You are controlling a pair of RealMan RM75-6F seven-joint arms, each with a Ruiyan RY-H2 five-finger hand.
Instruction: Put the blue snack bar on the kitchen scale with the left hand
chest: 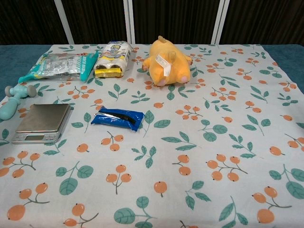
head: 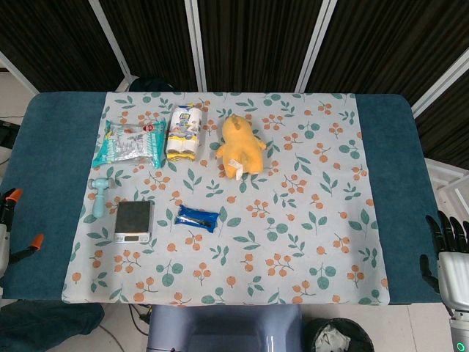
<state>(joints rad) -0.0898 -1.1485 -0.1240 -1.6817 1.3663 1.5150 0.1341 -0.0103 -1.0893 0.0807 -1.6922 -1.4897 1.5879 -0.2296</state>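
Note:
The blue snack bar (head: 197,218) (chest: 117,118) lies flat on the floral tablecloth, just right of the kitchen scale (head: 134,221) (chest: 42,122). The scale is small and silver, with a dark bare platform and nothing on it. My left hand (head: 9,227) shows only at the far left edge of the head view, over the table's left end. Its orange-tipped fingers are apart and hold nothing. My right hand (head: 448,257) hangs off the table's right front corner, dark fingers extended and empty. Neither hand shows in the chest view.
A yellow plush toy (head: 240,144) (chest: 168,61) sits at the back centre. A white-and-yellow pack (head: 184,132) and a teal packet (head: 130,143) lie at the back left. A light-blue handled toy (head: 99,194) lies left of the scale.

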